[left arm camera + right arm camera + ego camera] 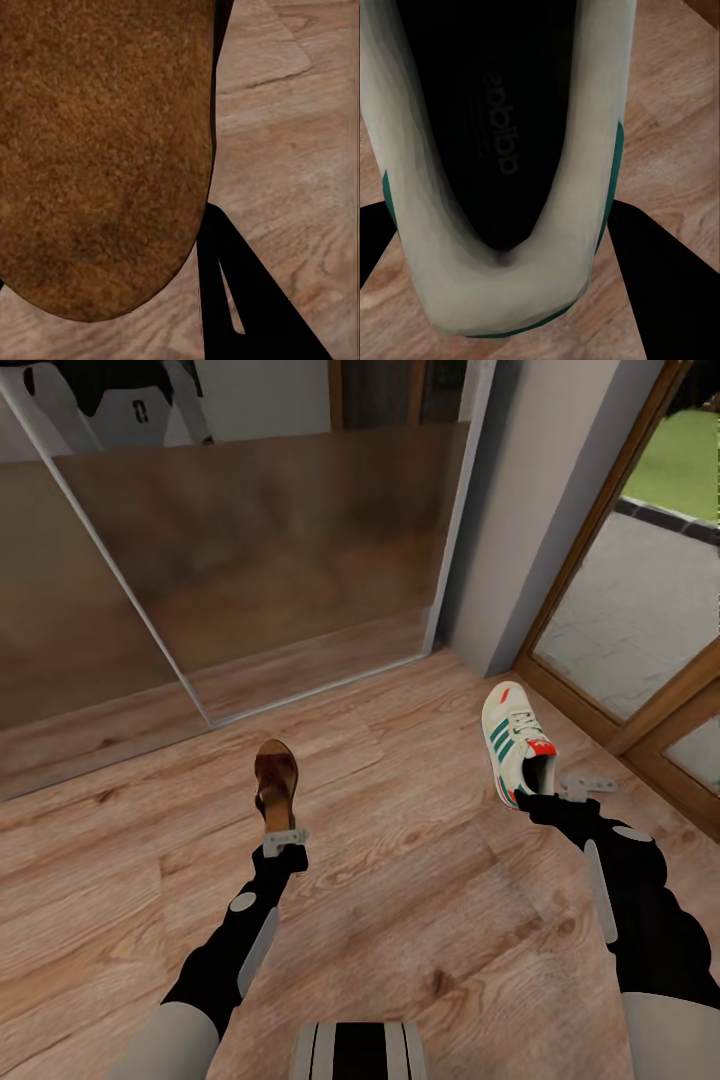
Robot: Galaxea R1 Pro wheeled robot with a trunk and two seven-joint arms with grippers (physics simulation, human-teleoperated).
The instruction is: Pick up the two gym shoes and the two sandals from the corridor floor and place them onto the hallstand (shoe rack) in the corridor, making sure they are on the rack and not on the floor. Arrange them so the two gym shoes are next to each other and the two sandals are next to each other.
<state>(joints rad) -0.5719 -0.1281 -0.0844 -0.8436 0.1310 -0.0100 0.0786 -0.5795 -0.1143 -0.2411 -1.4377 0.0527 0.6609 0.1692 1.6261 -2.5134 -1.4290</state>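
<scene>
A corridor floor [420, 880] of wood planks spreads beneath the robot, a mirrored sliding door [250, 550] ahead and a glazed door [640, 610] at right. The right gripper [548, 792] has its fingers clamped on a gym shoe [512, 740] at the heel; the left gripper [283, 838] has its fingers clamped on a sandal [275, 780]. Both appear lifted off the planks. No rack is in sight, so judging by this, placing has not begun.

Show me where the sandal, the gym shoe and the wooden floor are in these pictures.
sandal [275, 782]: head view, on its brown strap.
gym shoe [512, 738]: head view, on its green side stripes.
corridor floor [420, 880]: head view, on bare planks between the arms.
</scene>
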